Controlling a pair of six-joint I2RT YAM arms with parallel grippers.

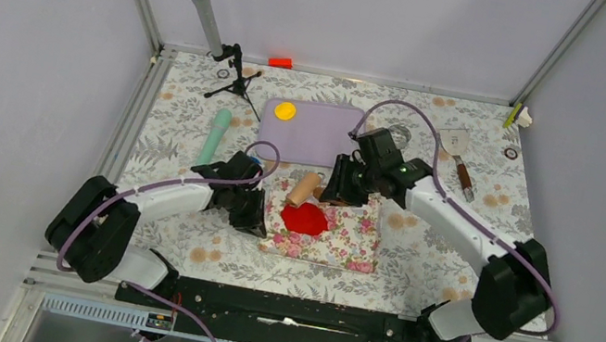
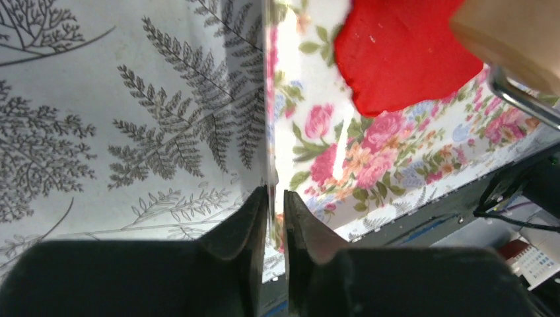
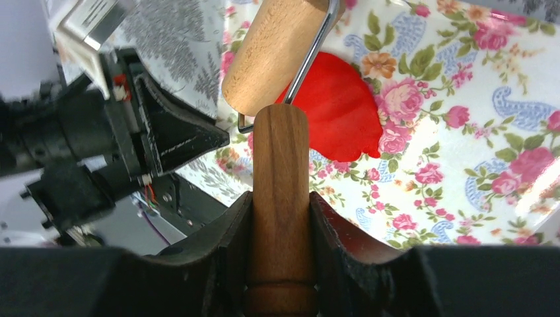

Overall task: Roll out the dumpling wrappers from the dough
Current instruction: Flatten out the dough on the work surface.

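Rolling is under way: the right gripper [image 3: 280, 205] has its jaws clamped on the rolling pin [image 3: 280, 59] handle. The dough [image 1: 305, 218] lies as a flat red sheet on the floral mat [image 1: 344, 239]. The left gripper [image 2: 276, 201] is at that mat's edge, jaws narrow. One yellow wrapper [image 1: 285, 111] sits beyond the mat; red wrappers seem unfinished.
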